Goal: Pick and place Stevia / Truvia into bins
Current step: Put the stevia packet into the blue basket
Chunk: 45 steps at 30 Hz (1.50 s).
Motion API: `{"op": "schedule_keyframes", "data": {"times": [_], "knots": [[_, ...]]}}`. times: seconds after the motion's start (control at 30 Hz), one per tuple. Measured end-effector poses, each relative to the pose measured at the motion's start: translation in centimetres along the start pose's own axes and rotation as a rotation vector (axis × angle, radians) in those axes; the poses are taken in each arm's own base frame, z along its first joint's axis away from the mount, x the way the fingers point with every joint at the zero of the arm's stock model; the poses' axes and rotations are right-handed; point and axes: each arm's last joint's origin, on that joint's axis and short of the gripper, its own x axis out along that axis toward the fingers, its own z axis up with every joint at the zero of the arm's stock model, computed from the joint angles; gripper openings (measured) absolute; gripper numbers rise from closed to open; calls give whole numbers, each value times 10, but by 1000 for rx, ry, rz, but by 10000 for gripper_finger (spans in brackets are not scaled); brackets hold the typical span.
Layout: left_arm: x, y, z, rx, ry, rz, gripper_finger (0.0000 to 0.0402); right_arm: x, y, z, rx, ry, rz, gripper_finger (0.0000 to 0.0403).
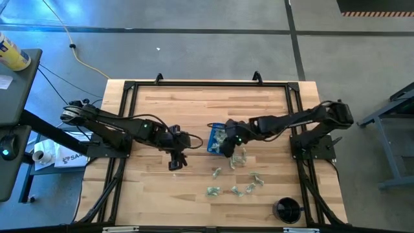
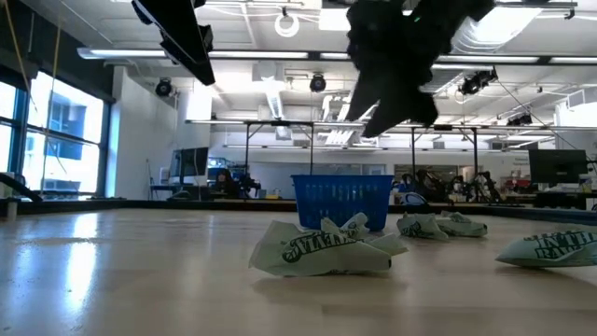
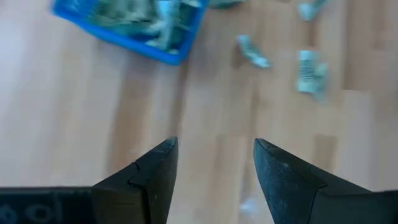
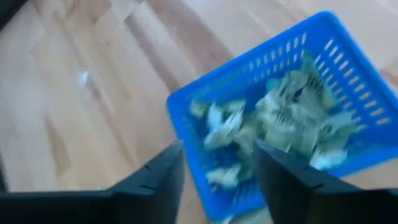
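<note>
Left end effector [image 1: 177, 161] hovers over bare wooden bench [image 1: 155, 194], left of the shallow square blue plastic bin [image 1: 217, 138], fingers parted, empty. Right end effector [image 4: 217, 165] hangs directly above the bin, fingers apart, gripping nothing. Crumpled pale green-white paper sachets [image 4: 292, 118] fill the bin; loose sachets [image 1: 234, 189] lie near it, toward the bench's front edge.

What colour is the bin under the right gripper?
Blue bin, clearest in the right wrist view.

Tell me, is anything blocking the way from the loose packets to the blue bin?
Nothing visible does. The loose Stevia packets lie on bare table beside the blue bin. Only the right gripper, open, hangs over the bin.
</note>
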Motion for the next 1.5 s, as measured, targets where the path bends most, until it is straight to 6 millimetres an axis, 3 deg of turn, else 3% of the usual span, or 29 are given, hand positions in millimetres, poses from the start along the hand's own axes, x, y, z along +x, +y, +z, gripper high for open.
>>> {"op": "schedule_keyframes", "data": {"times": [0.2, 0.37, 0.53, 0.63, 0.73, 0.87, 1.13, 1.33, 1.5], "knots": [[36, -13, 2, 52, 29, -115, 243, -31, 22, -32, -41, -7, -51, 246], [69, -38, 4, 92, -19, -182, 243, -59, 40, -66, -14, 25, -33, 254], [96, -69, 4, 133, -109, -257, 243, -74, 50, -91, 27, 76, -13, 255], [109, -80, 8, 85, -182, -181, 243, -78, 53, -105, 28, 85, -37, 255], [123, -77, 15, -33, -215, -38, 243, -82, 55, -116, 39, 67, -60, 255], [140, -75, 25, -170, -204, -18, 243, -87, 57, -128, 56, 51, -86, 255], [183, -78, 15, -161, -109, 70, 243, -90, 58, -135, 46, 36, -92, 255], [200, -73, 15, -174, -111, 98, 241, -90, 56, -134, 38, 19, -109, 255], [211, -62, 19, -168, -134, 155, 187, -90, 55, -134, 31, 22, -126, 255]]}}
